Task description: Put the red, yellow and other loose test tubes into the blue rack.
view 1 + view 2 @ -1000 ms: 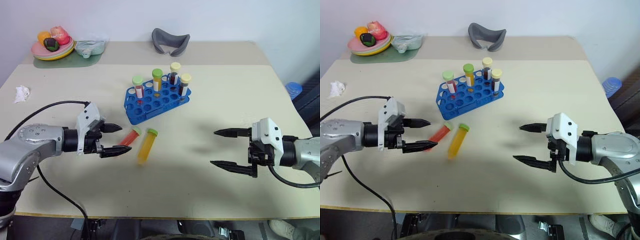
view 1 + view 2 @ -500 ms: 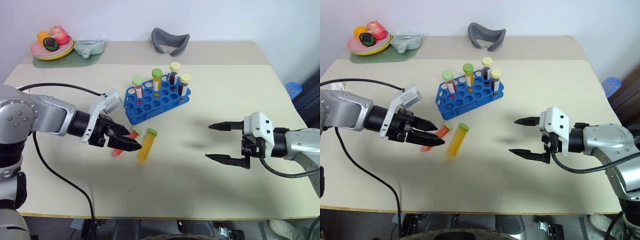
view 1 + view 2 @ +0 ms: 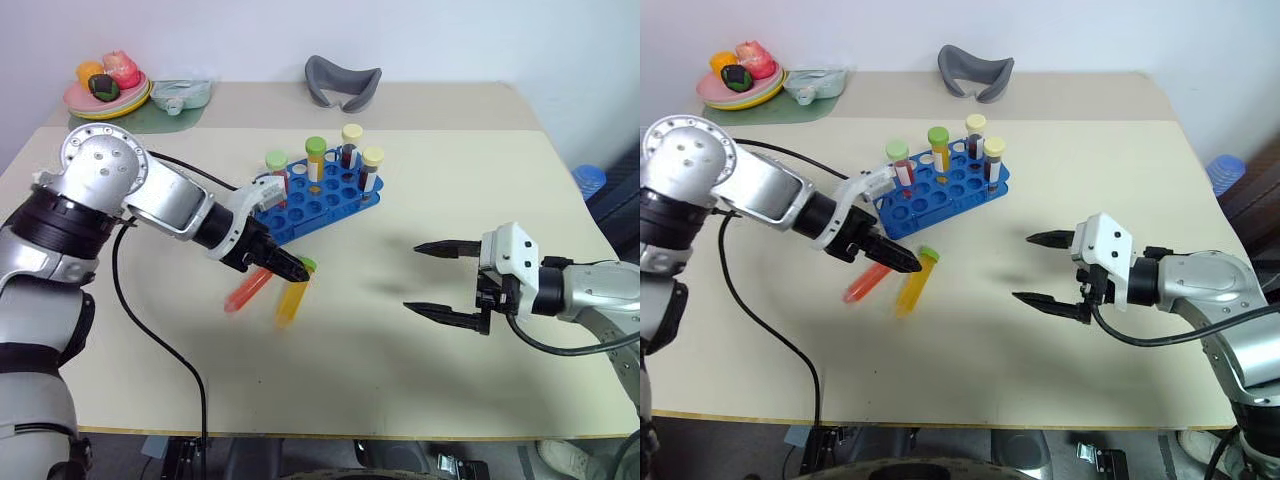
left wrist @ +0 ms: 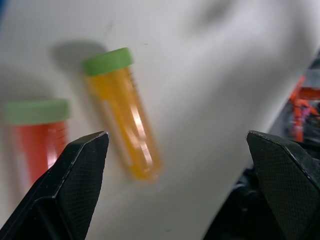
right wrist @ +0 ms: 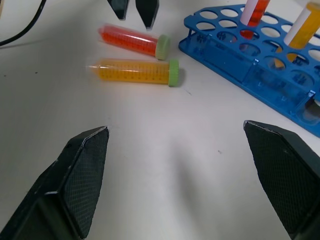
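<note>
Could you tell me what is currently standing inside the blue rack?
The blue rack holds four upright capped tubes: two green-capped, two yellow-capped. The other holes look empty.

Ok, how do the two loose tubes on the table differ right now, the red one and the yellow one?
The red tube holds red-orange liquid; the yellow tube holds amber-yellow. The red tube lies on the robot's left of the pair, the yellow tube to its right. The open left gripper hovers over the red tube's cap end, its fingertips beside the yellow tube's cap. Both lie flat and uncaught, green caps toward the blue rack.
</note>
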Controlling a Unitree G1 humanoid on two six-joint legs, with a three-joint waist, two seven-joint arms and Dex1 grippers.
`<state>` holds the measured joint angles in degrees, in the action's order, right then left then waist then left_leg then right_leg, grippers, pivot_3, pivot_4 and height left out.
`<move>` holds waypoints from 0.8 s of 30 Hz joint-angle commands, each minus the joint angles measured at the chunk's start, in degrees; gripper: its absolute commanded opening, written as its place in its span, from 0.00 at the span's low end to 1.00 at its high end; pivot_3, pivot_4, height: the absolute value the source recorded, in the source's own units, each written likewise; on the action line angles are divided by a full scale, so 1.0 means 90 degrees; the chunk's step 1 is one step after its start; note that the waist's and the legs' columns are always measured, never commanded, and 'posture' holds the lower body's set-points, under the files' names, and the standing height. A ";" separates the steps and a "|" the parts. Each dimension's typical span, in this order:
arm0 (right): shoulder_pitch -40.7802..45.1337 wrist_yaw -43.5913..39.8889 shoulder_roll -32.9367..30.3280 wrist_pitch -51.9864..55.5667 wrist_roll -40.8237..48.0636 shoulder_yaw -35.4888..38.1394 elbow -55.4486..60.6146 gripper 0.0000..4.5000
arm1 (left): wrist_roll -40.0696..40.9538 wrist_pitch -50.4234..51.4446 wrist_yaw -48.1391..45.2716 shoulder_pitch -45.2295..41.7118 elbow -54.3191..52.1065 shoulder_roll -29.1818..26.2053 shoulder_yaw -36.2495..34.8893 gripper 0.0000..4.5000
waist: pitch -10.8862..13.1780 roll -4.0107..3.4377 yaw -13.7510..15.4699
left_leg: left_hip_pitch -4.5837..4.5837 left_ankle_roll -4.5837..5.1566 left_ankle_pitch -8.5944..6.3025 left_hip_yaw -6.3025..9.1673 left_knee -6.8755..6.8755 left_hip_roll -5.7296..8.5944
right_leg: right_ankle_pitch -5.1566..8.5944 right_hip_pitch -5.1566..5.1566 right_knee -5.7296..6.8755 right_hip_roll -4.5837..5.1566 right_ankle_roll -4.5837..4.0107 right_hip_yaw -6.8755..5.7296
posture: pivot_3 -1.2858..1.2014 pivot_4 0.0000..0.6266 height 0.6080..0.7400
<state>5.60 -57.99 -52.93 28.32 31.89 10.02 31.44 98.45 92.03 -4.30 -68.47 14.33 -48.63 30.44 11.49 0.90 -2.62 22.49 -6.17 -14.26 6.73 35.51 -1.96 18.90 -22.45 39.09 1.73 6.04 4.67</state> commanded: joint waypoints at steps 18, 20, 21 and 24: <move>-0.0177 0.0578 0.0025 0.0195 0.0287 0.0384 0.0565 0.98 | 0.0283 0.0052 -0.0711 -0.0979 0.1789 0.1255 0.0992 1.00 | -0.0001 -0.0002 0.0005 | 0.0007 0.0012 -0.0007 0.0001 0.0026 0.0005 | 0.0001 0.0005 0.0004 0.0000 0.0002 -0.0001 | 0.52 0.24 1.00; -0.0184 0.0578 -0.0002 0.0235 0.0318 0.0418 0.0589 0.98 | 0.0227 0.0052 -0.0656 -0.1047 0.1992 0.1407 0.1117 1.00 | -0.0001 -0.0001 0.0001 | 0.0007 0.0014 -0.0008 0.0001 0.0030 0.0005 | 0.0001 0.0005 0.0004 -0.0001 0.0002 0.0000 | 0.52 0.24 1.00; -0.0177 0.0576 -0.0017 0.0249 0.0327 0.0426 0.0590 0.98 | 0.0231 0.0052 -0.0644 -0.1084 0.2078 0.1461 0.1198 1.00 | -0.0001 -0.0002 0.0001 | 0.0008 0.0015 -0.0008 0.0001 0.0031 0.0005 | 0.0001 0.0004 0.0005 -0.0001 0.0002 0.0000 | 0.52 0.24 1.00; -0.0114 0.0559 -0.0056 0.0265 0.0333 0.0418 0.0552 0.98 | -0.0040 0.0052 -0.0526 -0.1185 0.2301 0.1632 0.1354 1.00 | -0.0001 -0.0001 0.0004 | 0.0011 0.0017 -0.0009 0.0001 0.0039 0.0005 | 0.0001 0.0005 0.0005 -0.0002 0.0002 -0.0001 | 0.52 0.24 1.00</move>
<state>3.66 -53.06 -52.85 30.87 34.07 11.96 34.74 99.32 92.17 -9.50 -77.20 34.52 -34.10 42.24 11.48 0.89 -2.59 22.60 -6.02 -14.34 6.74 35.88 -1.91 18.91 -22.40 39.14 1.71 6.06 4.67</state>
